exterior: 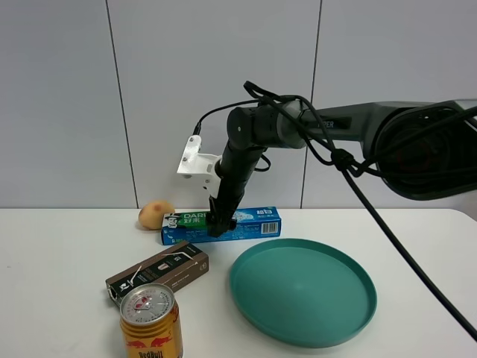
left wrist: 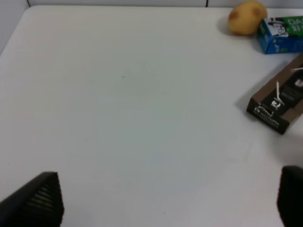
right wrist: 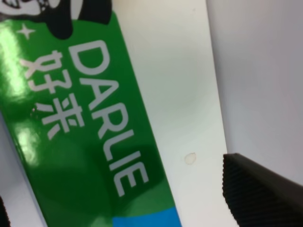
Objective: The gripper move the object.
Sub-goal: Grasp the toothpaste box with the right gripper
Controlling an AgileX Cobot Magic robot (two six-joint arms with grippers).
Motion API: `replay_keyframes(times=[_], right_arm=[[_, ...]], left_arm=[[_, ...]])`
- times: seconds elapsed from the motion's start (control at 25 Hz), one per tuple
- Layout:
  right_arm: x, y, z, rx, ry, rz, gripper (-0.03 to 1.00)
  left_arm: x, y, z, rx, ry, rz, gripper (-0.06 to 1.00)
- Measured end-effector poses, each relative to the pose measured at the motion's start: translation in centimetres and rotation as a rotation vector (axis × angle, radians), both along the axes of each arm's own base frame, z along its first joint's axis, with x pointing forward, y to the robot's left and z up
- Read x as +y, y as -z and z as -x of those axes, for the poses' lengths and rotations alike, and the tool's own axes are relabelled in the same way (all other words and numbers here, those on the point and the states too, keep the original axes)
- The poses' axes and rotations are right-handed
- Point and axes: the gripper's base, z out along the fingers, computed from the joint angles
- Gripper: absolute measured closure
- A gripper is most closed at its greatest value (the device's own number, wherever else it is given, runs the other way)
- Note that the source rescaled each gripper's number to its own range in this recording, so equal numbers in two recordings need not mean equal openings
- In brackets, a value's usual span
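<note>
Reaching in from the 3 o'clock side, the right arm sets the right end effector (exterior: 218, 224) tips-down over the toothpaste carton (exterior: 257, 222), a little toward the carton's 9 o'clock end. The carton lies flat on the desk (exterior: 59, 261) near its 12 o'clock edge, close to the wall, with its long side running from 9 to 3 o'clock. The right wrist view shows the green "DARLIE" face up close. One ribbed finger (right wrist: 255, 189) stands off the carton's edge with bare desk between them, and the other barely shows at the frame's corner. The jaws are spread wide to either side of the carton and do not clamp it.

A potato (exterior: 155, 215) sits just beside the carton at its 9 o'clock end. A dark brown box (exterior: 158, 270) lies at the carton's 7 o'clock, apart from it. A Red Bull can (exterior: 150, 321) stands upright at that box's 6 o'clock. A teal plate (exterior: 305, 291) rests at the carton's 4 o'clock.

The left end effector (left wrist: 163, 201) hangs over bare desk with its fingers spread wide, holding nothing
</note>
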Motion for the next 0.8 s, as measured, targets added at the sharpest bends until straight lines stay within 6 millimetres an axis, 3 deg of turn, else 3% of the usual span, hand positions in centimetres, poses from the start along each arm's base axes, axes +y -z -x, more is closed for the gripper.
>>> replay_keyframes(times=[0.6, 0.8], right_arm=[[-1.0, -0.1, -0.8, 0.051, 0.055, -0.106, 0.06], [-1.1, 0.6, -0.9, 0.071, 0.065, -0.115, 0.13]], left_arm=[[0.0, 0.0, 0.0, 0.000, 0.000, 0.000, -0.06], [0.0, 0.0, 0.0, 0.000, 0.000, 0.000, -0.06]])
